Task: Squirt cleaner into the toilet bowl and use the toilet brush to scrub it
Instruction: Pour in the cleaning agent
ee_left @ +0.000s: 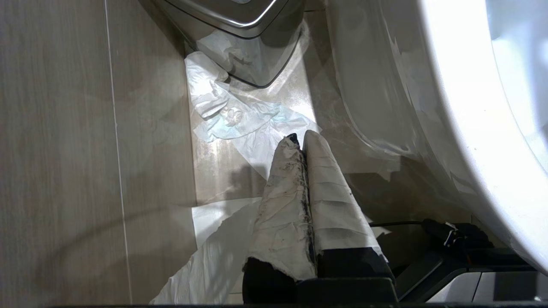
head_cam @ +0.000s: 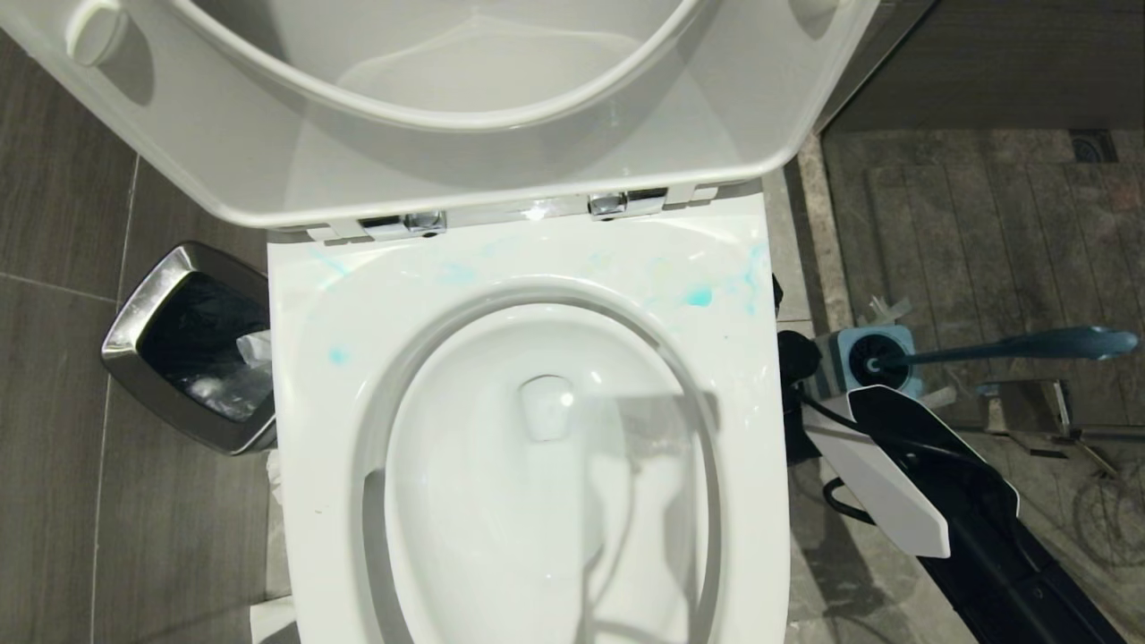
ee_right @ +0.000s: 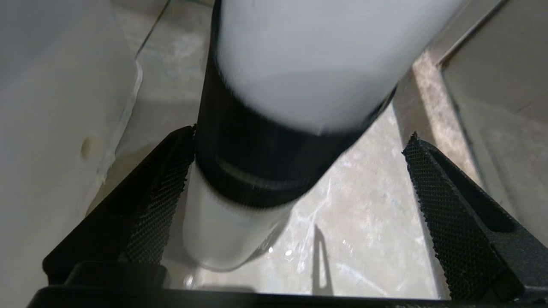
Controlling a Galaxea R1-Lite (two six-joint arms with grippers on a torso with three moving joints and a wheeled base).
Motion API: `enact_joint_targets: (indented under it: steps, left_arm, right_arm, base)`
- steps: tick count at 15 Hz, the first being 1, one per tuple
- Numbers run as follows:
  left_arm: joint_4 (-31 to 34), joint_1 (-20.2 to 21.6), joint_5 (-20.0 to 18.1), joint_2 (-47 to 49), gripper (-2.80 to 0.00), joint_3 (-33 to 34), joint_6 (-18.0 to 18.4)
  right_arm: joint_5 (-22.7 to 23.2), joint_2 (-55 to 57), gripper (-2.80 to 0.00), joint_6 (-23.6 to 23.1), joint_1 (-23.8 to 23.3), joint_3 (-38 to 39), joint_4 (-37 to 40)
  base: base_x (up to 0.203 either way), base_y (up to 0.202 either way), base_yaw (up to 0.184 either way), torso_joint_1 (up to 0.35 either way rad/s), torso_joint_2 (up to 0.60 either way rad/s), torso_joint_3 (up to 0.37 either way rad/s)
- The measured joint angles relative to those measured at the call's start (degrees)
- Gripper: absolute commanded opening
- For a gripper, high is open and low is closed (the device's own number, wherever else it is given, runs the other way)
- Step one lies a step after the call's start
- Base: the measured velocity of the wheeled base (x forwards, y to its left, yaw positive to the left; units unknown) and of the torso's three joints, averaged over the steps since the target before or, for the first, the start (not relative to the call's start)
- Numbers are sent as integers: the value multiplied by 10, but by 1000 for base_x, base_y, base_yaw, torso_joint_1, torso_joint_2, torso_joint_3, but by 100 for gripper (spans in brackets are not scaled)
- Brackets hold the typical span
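The white toilet bowl [head_cam: 358,304] fills the head view, its lid raised and teal-blue smears on its rim. To its right the teal toilet brush [head_cam: 1011,346] rests in a grey-blue holder [head_cam: 894,344], handle leaning right. My right arm [head_cam: 894,487] reaches down beside that holder. In the right wrist view the cleaner [ee_right: 299,85], a white bottle with a black band, stands on the floor between the wide-apart fingers of my right gripper [ee_right: 302,132], close to one pad [ee_right: 162,192]; its cap is out of view. My left gripper [ee_left: 299,137] hangs shut and empty beside the toilet.
A steel-rimmed bin [head_cam: 148,309] stands left of the toilet, with crumpled tissue [ee_left: 239,115] on the floor beside it. The toilet's base [ee_right: 51,107] is close to the bottle. A stone kerb [head_cam: 818,233] and dark shower floor lie to the right.
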Motion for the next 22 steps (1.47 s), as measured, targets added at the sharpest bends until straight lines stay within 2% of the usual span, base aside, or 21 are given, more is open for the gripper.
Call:
enact_joint_targets:
  steps: [12, 13, 22]
  left_arm:
    - [0, 0, 0, 0, -280, 0, 0]
    - [0, 0, 0, 0, -280, 0, 0]
    - [0, 0, 0, 0, -280, 0, 0]
  right_arm:
    - [1, -12, 0, 3, 0, -7, 0]
    - [1, -14, -280, 3, 0, -7, 0]
    - [0, -18, -280, 0, 0, -6, 0]
  base:
    - [0, 0, 0, 0, 0, 0]
    - [0, 0, 0, 0, 0, 0]
    - [0, 0, 0, 0, 0, 0]
